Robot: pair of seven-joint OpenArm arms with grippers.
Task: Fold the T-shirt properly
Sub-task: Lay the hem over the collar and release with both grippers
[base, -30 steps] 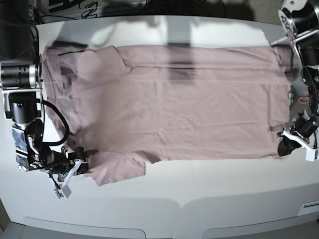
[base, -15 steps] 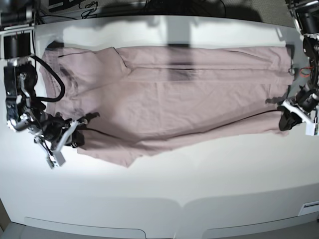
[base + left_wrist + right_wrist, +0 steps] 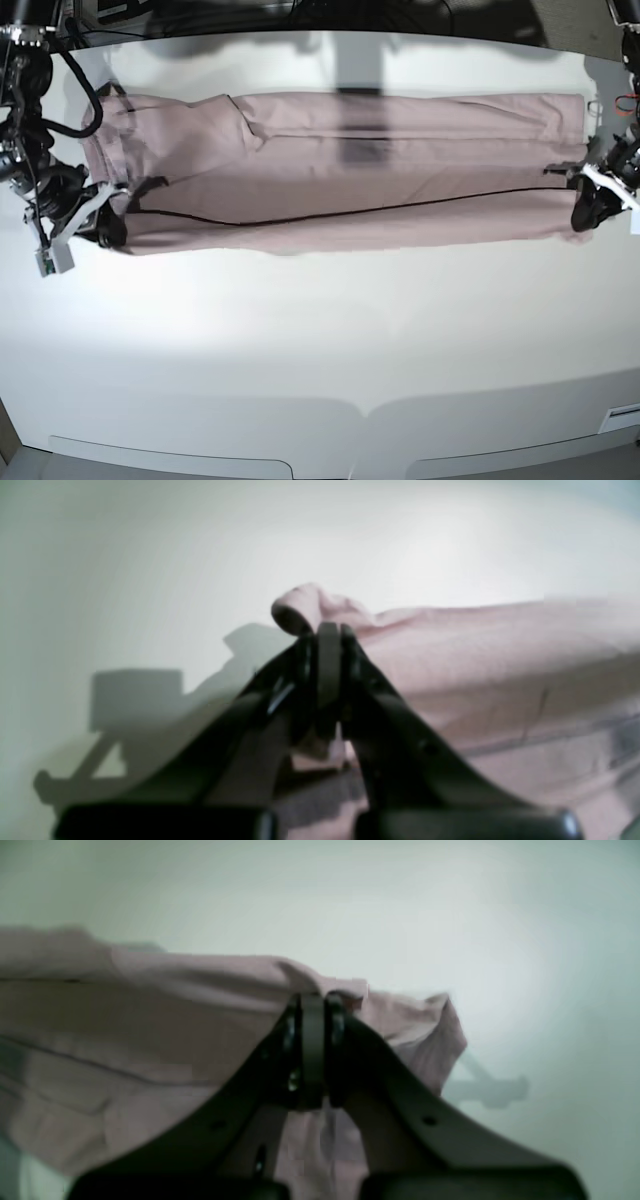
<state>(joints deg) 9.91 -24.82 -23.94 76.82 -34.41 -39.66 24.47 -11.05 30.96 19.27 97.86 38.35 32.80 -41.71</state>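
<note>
Both pincers tight on T-shirt

arms: black, looped black cables | fingers: black, apparently screw-dotted | white brackets

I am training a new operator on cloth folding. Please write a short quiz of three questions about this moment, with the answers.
1. True or false: both grippers are shut on the T-shirt.
2. In the base view, the near edge of the shirt is: A) flat on the table, B) lifted and carried over the shirt, C) hanging off the table.
3. Which gripper holds the sleeve end?

Key:
1. True: the left gripper and the right gripper each pinch fabric.
2. B
3. The right gripper.
</note>
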